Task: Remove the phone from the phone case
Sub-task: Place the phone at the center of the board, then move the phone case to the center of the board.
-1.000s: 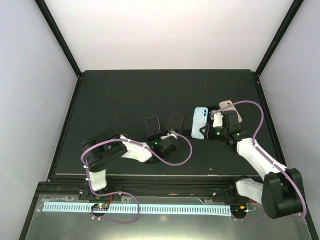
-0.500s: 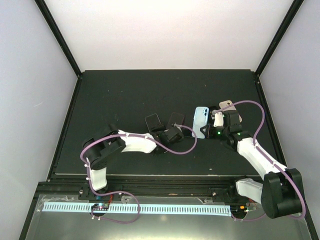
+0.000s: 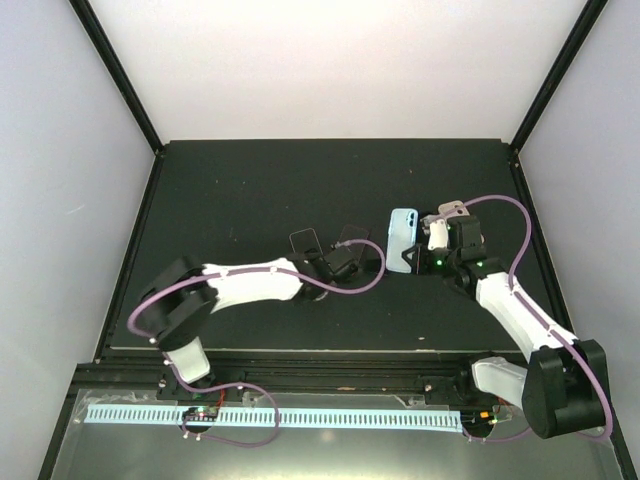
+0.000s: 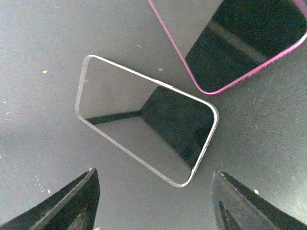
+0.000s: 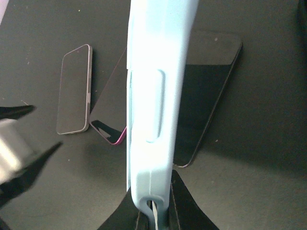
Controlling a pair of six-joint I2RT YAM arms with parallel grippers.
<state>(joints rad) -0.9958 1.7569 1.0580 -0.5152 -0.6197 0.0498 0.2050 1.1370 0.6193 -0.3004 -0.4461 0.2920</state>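
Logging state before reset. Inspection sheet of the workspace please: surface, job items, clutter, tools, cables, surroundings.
Surface: black matte tabletop, a few light specks.
Job's things: pale blue soft phone case held by one end, edge-on to the right wrist camera; black-screened phone with pinkish-purple edge lying flat, bare, apart from the case.
Clutter: silver-rimmed phone and plain all-black phone, both flat.
Grippers: left tool open over the silver-rimmed phone; right tool shut on the case.
Cables: purple cable looping off each arm.
Surroundings: pale walls, black frame posts.
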